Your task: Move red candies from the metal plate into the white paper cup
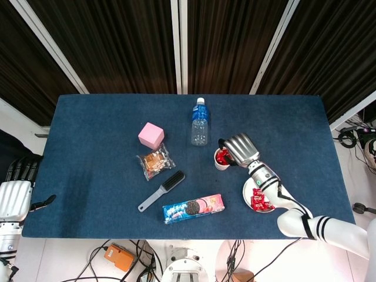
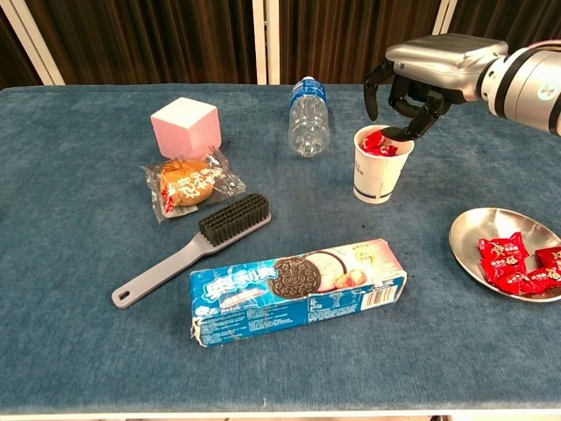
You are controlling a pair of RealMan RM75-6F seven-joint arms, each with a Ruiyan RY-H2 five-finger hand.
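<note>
- We see the right hand (image 2: 419, 88), a silver metal shell with black fingers, poised directly above the white paper cup (image 2: 381, 165); its fingers (image 2: 422, 121) curl down, one tip at the cup's rim, spread apart with nothing between them.
- The cup is a tapered paper cylinder standing upright on the desk (image 2: 79, 289), which is covered in blue, felt-like cloth; glossy red candy wrappers (image 2: 377, 143) show inside the cup.
- The metal plate (image 2: 473, 250), a shallow shiny round dish, sits near the front desk edge, well apart from the cup; several red candies (image 2: 517, 263) in crinkled wrappers lie in it.
- The left hand (image 1: 16, 191) rests off the left desk edge in the head view, with its dark fingers extended and holding nothing.
- Behind the cup, a clear plastic water bottle (image 2: 308, 117) with a white cap lies on its side.
- Further left we find a smooth pink cube (image 2: 184, 125) and, just in front of it, a cellophane-wrapped pastry (image 2: 185, 186).
- A grey plastic brush (image 2: 195, 246) with black bristles lies diagonally; a long blue cookie box (image 2: 296, 289) lies in front.
</note>
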